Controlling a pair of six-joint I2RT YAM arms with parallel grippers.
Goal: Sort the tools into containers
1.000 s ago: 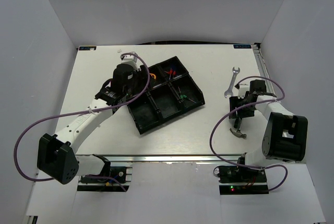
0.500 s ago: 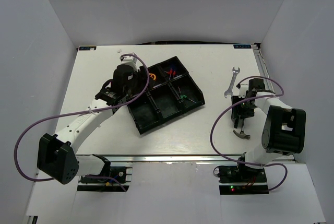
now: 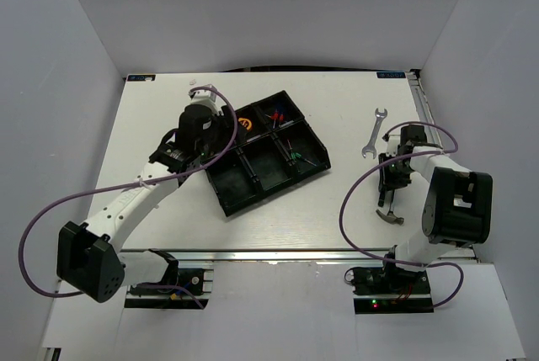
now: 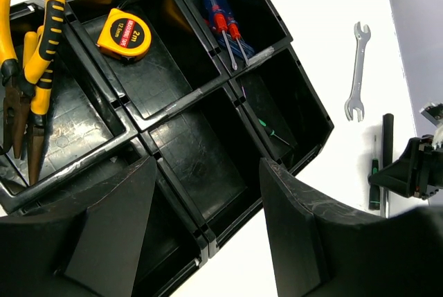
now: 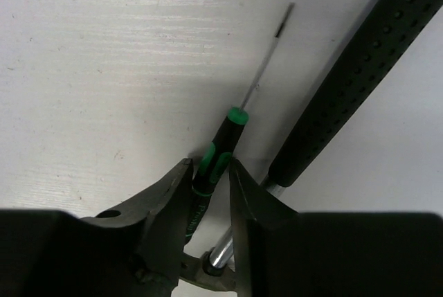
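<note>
White table (image 3: 337,108) under grey walls. Black tray (image 3: 278,188) in the middle, with the left claw (image 4: 205,172) spread wide over its ten o'clock end, holding nothing. At three o'clock, a hammer (image 5: 346,75) lying flat. Right claw (image 5: 208,167) down low, pinching the little green-black screwdriver (image 5: 223,143) just beside the hammer's handle. Squeeze firm, lift straight up, stay off the hammer.
</note>
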